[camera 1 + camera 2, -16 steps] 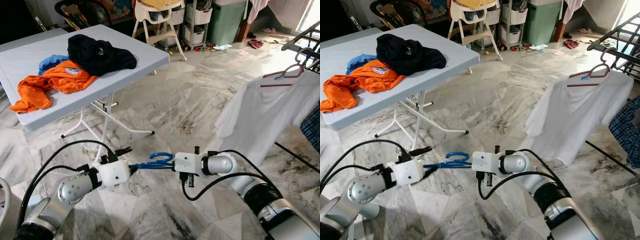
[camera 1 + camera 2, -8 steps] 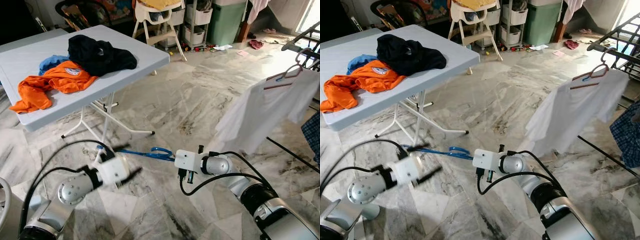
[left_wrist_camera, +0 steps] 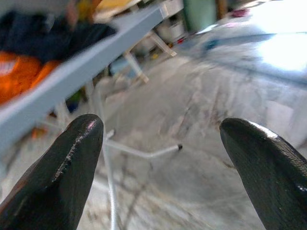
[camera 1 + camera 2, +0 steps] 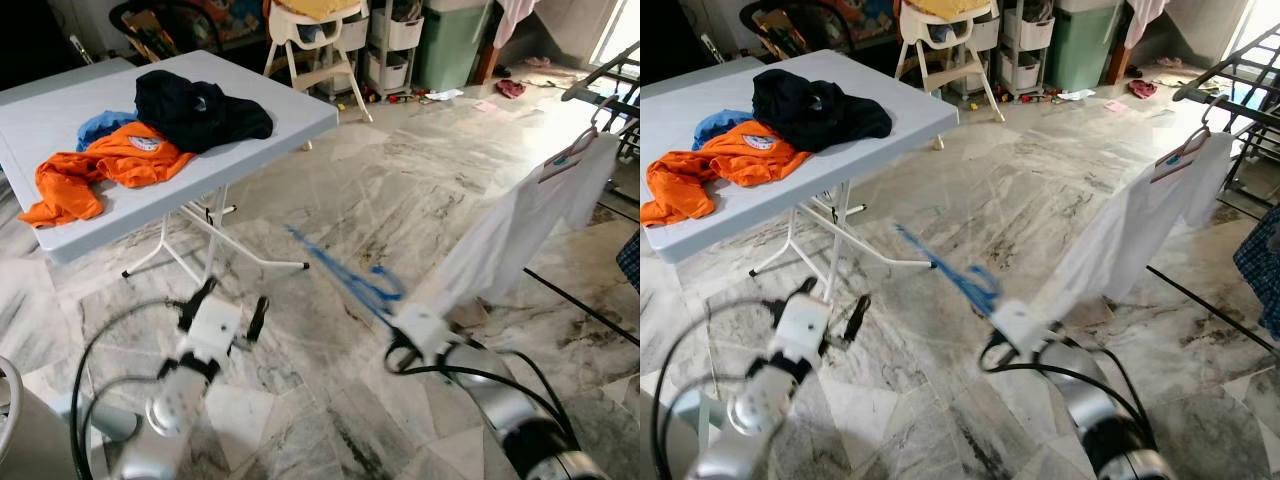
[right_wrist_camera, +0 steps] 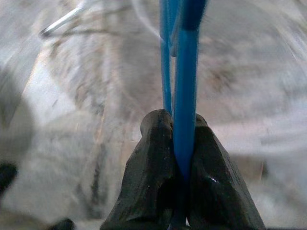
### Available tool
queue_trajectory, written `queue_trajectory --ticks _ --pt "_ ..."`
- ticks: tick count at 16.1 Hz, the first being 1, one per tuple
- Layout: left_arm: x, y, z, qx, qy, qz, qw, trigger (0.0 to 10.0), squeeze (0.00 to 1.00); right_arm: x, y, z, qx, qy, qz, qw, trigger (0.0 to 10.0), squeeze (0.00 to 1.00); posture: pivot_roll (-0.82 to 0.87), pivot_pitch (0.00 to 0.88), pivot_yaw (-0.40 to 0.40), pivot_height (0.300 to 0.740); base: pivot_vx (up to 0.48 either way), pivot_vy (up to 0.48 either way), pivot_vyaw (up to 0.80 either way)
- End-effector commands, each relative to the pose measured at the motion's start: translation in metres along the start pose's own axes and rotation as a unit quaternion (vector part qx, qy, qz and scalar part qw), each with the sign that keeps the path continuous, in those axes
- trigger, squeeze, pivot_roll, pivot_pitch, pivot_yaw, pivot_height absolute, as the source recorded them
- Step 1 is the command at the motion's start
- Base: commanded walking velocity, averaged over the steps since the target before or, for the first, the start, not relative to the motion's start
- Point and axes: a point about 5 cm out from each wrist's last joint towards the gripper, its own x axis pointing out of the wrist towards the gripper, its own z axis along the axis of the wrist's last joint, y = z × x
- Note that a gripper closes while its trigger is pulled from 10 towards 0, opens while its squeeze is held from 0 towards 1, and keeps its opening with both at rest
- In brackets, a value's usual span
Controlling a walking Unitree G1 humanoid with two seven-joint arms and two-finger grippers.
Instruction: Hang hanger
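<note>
Now right pincer (image 5: 178, 158) clenched on blue hanger (image 4: 345, 270), gripping one end. Hanger's long axis runs up and away from pincer toward robot's left, over marble floor, hook (image 4: 387, 283) close to pincer. Drying rack (image 4: 603, 80) with white shirt (image 4: 500, 250) lies to robot's right, well apart, so right arm nearer. Left pincer (image 3: 158, 143) released, fingers spread, holding nothing, low beside counter (image 4: 250, 140).

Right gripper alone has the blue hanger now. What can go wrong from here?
1. The right gripper pinches only one end of the blue hanger; it may twist or slip out.
2. The white shirt already hangs on the drying rack; the long hanger could snag it.
</note>
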Motion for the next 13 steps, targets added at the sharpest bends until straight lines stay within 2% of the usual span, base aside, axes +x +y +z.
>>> queue_trajectory --ticks 1,3,4,5,6,7,8,11,12,13 --pt "-0.004 0.003 -0.010 -0.019 0.032 0.019 0.999 10.0 1.00 -0.001 -0.004 0.006 0.047 -0.014 -0.034 0.998 0.0 0.00 -0.09 0.000 0.049 0.740 0.000 0.000 0.00" --pt "-0.004 -0.002 -0.016 -0.036 0.048 0.013 0.998 10.0 1.00 -0.003 0.001 0.005 0.128 -0.011 -0.079 0.988 0.0 0.00 -0.11 0.000 0.055 0.740 0.000 0.000 0.00" --pt "-0.004 -0.004 -0.018 -0.048 0.057 0.014 0.997 10.0 1.00 -0.006 0.007 0.005 0.167 -0.010 -0.104 0.980 1.5 0.00 -0.11 0.000 0.057 0.740 0.000 0.000 0.00" --pt "-0.002 -0.003 -0.019 -0.055 0.063 0.019 0.996 10.0 1.00 -0.008 0.015 0.006 0.200 -0.014 -0.107 0.974 8.7 0.00 -0.11 0.000 0.059 0.740 0.000 0.000 0.00" --pt "0.000 -0.003 -0.019 -0.064 0.069 0.021 0.995 10.0 0.00 -0.010 0.026 0.007 0.235 -0.011 -0.104 0.966 9.1 0.00 -0.13 0.000 0.067 0.740 0.000 0.000 0.00" --pt "0.001 -0.003 -0.020 -0.069 0.072 0.021 0.995 10.0 0.00 -0.011 0.031 0.005 0.250 0.001 -0.100 0.963 10.0 0.00 -0.13 0.000 0.070 0.740 0.000 0.000 0.00" --pt "0.003 -0.003 -0.020 -0.075 0.076 0.019 0.994 10.0 0.00 -0.011 0.039 0.003 0.279 0.008 -0.078 0.957 10.0 0.00 -0.13 0.000 0.074 0.740 0.000 0.000 0.00" --pt "0.007 -0.006 -0.020 -0.076 0.081 0.013 0.994 10.0 0.00 -0.015 0.046 0.006 0.249 0.006 -0.057 0.967 10.0 0.00 -0.14 0.000 0.077 0.740 0.000 0.000 0.00" --pt "0.007 -0.007 -0.020 -0.076 0.084 0.012 0.993 10.0 0.00 -0.015 0.046 0.007 0.248 0.007 -0.055 0.967 10.0 0.00 -0.14 0.000 0.077 0.740 0.000 0.000 0.00" --pt "0.007 -0.011 -0.023 -0.092 0.099 0.003 0.991 10.0 0.00 -0.019 0.041 0.004 0.257 0.018 -0.079 0.963 10.0 0.00 -0.15 0.000 0.074 0.740 0.000 0.000 0.00"
